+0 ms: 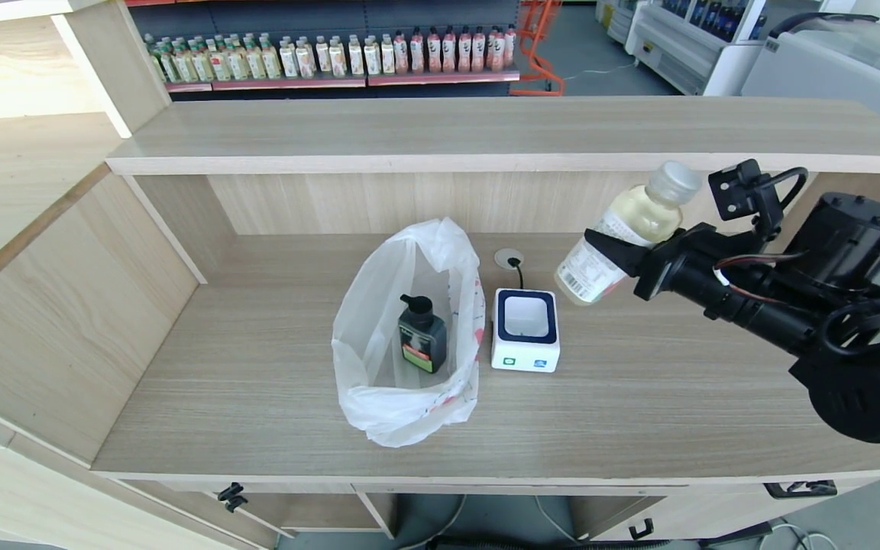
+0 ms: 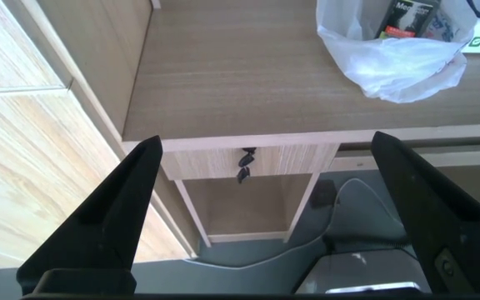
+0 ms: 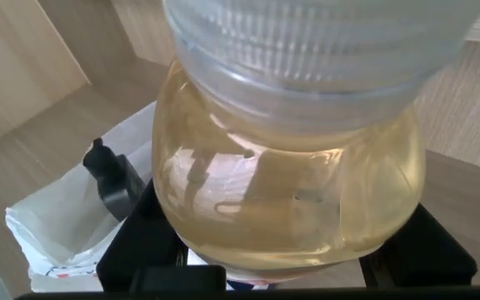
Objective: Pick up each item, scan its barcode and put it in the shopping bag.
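My right hand (image 1: 626, 261) pinches the bottle (image 1: 638, 218) around its middle near the scanner (image 1: 525, 328); full and smooth, it is probably heavy and slippery.

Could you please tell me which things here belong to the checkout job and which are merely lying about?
Job: drink bottle, held by the right hand; scanner; shopping bag; pump bottle inside it.
Lying about: shelved drinks behind the counter; cable port behind the scanner.

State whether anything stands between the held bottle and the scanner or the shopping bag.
Nothing visible does. The right gripper holds the drink bottle above the counter; only the low scanner sits between it and the open shopping bag.
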Tool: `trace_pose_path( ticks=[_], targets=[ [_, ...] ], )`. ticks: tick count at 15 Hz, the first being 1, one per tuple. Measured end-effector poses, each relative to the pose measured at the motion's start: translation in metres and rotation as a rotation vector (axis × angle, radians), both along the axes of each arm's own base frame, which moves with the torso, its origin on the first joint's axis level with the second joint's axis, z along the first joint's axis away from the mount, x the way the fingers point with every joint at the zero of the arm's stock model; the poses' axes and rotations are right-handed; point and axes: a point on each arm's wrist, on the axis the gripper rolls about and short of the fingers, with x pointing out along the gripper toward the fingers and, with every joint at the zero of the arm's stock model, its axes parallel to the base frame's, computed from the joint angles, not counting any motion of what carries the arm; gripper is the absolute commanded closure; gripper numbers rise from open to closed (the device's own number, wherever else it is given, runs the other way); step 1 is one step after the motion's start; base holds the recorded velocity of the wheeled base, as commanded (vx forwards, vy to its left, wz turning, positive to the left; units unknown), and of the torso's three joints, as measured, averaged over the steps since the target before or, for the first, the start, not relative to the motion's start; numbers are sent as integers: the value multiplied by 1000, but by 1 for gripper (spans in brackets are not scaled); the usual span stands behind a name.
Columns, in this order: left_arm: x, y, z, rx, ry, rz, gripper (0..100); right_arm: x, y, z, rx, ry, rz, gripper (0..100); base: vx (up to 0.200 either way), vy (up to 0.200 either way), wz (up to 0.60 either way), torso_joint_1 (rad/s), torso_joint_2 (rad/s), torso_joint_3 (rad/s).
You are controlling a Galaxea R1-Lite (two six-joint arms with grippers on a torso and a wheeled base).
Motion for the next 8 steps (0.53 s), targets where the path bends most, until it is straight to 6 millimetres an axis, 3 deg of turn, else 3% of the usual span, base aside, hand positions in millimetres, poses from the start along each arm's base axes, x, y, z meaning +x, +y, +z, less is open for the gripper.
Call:
trace_pose_path(
  ticks=[1,8],
  targets=[
    [0,0,0,0,0,0,0,-2,0,1,18,15,5,100,0,200,0,-12,2,2],
    [0,0,0,-1,0,1,0,-28,16,16,50,89,81,100,0,0,0,0,0,0]
  ],
)
